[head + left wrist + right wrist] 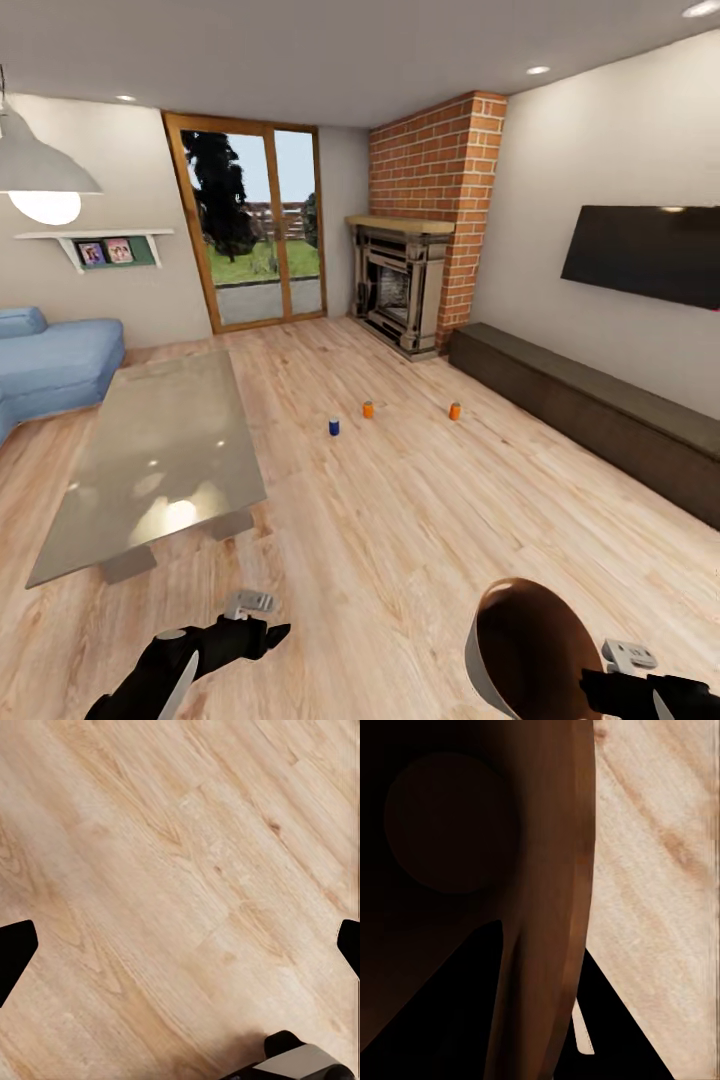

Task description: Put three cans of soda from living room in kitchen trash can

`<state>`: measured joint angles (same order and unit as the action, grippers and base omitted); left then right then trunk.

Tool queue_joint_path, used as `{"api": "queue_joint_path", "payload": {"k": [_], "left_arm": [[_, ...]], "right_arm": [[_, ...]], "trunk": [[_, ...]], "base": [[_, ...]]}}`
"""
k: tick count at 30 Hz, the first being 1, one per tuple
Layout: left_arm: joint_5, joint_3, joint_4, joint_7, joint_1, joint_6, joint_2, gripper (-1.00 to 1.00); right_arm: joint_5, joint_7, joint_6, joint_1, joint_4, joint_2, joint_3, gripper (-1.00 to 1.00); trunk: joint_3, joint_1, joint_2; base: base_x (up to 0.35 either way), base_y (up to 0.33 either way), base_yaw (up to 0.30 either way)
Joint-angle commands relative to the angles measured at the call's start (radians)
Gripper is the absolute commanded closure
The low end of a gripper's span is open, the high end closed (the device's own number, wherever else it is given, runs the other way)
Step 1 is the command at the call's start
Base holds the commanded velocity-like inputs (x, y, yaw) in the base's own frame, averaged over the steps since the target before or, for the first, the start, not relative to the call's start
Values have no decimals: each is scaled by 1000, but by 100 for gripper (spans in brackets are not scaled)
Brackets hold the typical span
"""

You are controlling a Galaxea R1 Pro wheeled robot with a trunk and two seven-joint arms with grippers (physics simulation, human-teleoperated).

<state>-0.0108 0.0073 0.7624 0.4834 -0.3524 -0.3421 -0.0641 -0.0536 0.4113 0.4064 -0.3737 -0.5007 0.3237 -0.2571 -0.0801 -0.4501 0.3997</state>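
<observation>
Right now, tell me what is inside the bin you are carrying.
Nothing shows inside the bin: only its glossy brown wall and round bottom. The right gripper's own dark finger covers part of the inside, so that part stays unseen.

A glass table point(160, 455) stands on the wood plank floor point(400, 520), a blue sofa point(50, 365) beyond its far left corner. A fireplace point(400, 285) (brick column point(435, 160) above) stands to the left of a wall-mounted TV point(645, 255).

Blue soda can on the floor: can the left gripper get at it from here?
Probably not yet. The blue soda can stands far off across bare floor, and the left gripper hangs open near the robot. Nothing blocks the path; drive closer.
</observation>
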Motion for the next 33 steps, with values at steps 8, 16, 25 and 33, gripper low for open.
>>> {"api": "queue_joint_path", "payload": {"k": [8, 16, 25, 33], "left_arm": [[-1, -11, 0, -1, 0, 0, 0, -100], [-1, -13, 0, 0, 0, 0, 0, -100], [-1, -13, 0, -2, 0, 0, 0, -100], [-1, -13, -1, -2, 0, 0, 1, -100]], "right_arm": [[14, 6, 1, -1, -1, 0, -1, 100], [13, 5, 0, -1, -1, 0, 1, 100], [12, 4, -1, -1, -1, -1, 1, 100], [12, 4, -3, -1, -1, -1, 1, 100]], "trunk": [[-1, 0, 0], [-2, 0, 0], [-2, 0, 0], [-2, 0, 0]], "base": [[168, -290, -76], [170, -290, -7], [207, -275, 0], [237, -247, -28]]}}
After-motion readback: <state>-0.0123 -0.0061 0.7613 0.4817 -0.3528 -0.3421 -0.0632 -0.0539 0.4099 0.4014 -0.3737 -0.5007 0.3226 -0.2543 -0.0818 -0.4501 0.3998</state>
